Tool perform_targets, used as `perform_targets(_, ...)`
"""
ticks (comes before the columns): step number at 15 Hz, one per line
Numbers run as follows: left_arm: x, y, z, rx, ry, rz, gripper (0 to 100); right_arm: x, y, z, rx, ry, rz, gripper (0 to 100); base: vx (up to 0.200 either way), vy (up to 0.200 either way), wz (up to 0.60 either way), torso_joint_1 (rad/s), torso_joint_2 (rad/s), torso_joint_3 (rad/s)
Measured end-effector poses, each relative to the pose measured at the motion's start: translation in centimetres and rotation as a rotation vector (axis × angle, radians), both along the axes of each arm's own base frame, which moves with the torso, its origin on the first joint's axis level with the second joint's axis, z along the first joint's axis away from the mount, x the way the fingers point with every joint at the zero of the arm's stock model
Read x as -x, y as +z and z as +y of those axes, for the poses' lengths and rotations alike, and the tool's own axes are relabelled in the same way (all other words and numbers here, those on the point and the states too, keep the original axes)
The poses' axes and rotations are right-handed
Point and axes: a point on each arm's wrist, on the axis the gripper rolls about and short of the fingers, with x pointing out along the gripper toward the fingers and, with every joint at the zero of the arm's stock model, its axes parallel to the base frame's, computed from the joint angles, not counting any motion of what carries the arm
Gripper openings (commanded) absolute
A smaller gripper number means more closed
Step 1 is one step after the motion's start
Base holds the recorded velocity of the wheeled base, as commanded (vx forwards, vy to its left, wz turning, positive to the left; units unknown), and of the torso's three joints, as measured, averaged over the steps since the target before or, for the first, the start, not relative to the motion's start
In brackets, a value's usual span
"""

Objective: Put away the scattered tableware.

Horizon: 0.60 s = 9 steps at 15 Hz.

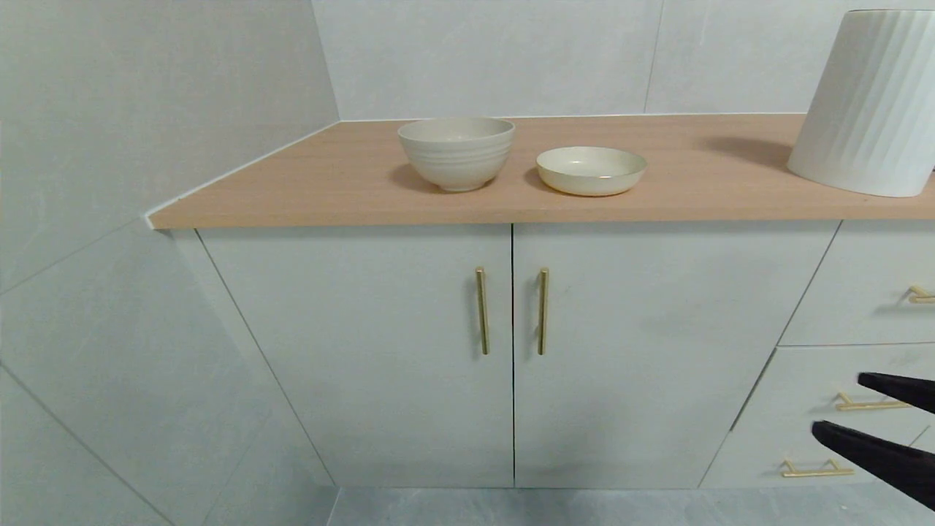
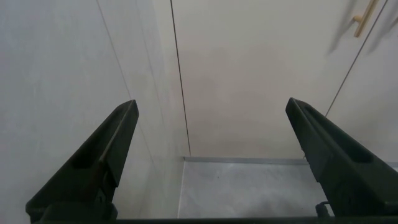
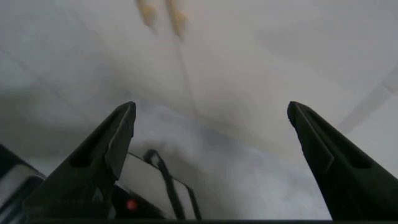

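Spread wide, the right claw (image 1: pixel 838 402) is seen at the lower right of the head view, in front of the drawers (image 1: pixel 855 292). Nothing is held in it. The left claw (image 2: pixel 211 106) is spread wide too, with nothing held, and is seen low before a cupboard (image 2: pixel 261 74), above the floor (image 2: pixel 249 186). A bowl (image 1: pixel 456 153) is set on the worktop (image 1: pixel 307 190), at the upper middle of the head view. A dish (image 1: pixel 591 169) is set just beside it, to the right, not touching. A white ribbed tub (image 1: pixel 869 102) is set on the worktop at the upper right. Two gold handles (image 1: pixel 481 310) are seen side by side on the shut cupboard under the worktop.
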Motion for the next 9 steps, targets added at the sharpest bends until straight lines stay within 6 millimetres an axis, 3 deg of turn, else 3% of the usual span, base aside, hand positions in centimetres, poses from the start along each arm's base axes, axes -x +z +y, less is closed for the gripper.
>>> perform_targets(5, 0.0, 0.0, 0.0, -0.001, -0.002, 0.0, 100, -8.0, 0.3, 4.9, -0.026, 0.106, -0.002, 100, 0.0, 0.0, 0.0, 0.0, 0.0, 0.0)
perform_targets(9, 0.0, 0.0, 0.0, -0.001, -0.002, 0.0, 100, -13.0, 0.5, 9.5, -0.042, 0.179, 0.017, 100, 0.0, 0.0, 0.0, 0.0, 0.0, 0.0)
